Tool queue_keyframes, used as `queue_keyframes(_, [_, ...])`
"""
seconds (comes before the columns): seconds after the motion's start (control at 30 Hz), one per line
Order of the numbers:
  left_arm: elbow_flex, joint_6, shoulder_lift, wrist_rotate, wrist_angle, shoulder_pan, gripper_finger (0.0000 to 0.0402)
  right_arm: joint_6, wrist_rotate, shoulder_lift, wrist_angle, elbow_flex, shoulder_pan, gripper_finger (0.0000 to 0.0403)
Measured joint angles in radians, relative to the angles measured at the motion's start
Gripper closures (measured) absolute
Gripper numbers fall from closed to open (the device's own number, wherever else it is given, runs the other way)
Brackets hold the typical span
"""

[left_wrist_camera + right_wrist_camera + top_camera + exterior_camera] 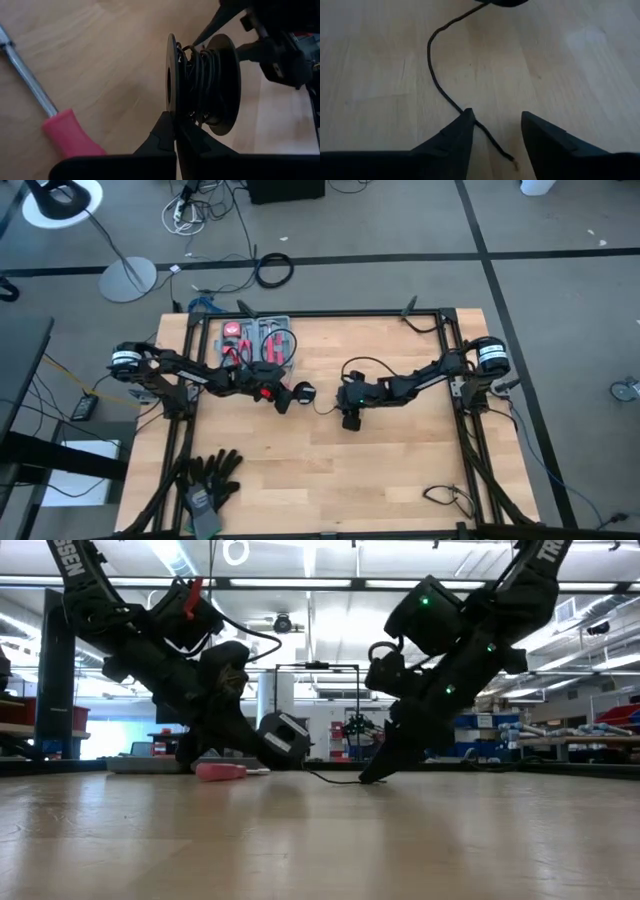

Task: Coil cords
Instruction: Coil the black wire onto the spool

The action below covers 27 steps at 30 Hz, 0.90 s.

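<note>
Black fingers of your right gripper (496, 131) are standing apart just above the wood, and the loose end of the cord (438, 85) is lying on the table between them, passing close by one finger, gripped by neither. From there the thin black wire is curving away across the boards toward the top of the right wrist picture. In the high view that gripper (351, 418) is sitting near the middle of the table (400, 480). Your left gripper (176, 131) is pinched shut on the rim of a black spool (200, 82) with the cord wound round its core, left of centre in the high view. Beside it a red-handled screwdriver (65, 137) is lying on the wood.
</note>
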<state>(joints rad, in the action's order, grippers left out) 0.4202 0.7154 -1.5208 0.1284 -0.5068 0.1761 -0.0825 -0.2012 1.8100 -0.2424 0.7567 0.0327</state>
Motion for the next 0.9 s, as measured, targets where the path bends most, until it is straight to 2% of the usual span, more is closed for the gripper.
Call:
queue_keyframes(0.1, [0.001,0.002,0.000,-0.003,-0.007,0.000,0.0400,-0.007,0.008,-0.002,0.033,0.001,0.000,0.0229])
queue_keyframes(0.2, [0.001,0.003,0.000,-0.003,-0.015,0.002,0.0400,0.000,0.023,-0.002,0.041,0.001,0.001,0.0245])
queue_keyframes(0.3, [0.000,0.003,0.000,-0.003,-0.043,0.002,0.0400,0.006,0.045,-0.002,0.056,0.001,0.002,0.0293])
queue_keyframes(0.4, [0.001,0.002,0.000,-0.003,-0.106,0.002,0.0400,0.006,0.050,-0.002,0.062,0.000,0.006,0.0365])
queue_keyframes(0.47, [0.001,0.002,0.000,-0.003,-0.159,0.002,0.0400,0.010,0.052,-0.001,0.063,0.002,0.010,0.0391])
queue_keyframes(0.6, [0.002,-0.001,0.000,-0.003,-0.219,0.003,0.0400,0.010,0.053,-0.006,0.090,0.032,0.012,0.0397])
queue_keyframes(0.9, [0.007,-0.004,0.000,0.019,-0.194,0.034,0.0400,0.075,0.047,-0.027,0.165,0.126,0.012,0.0402])
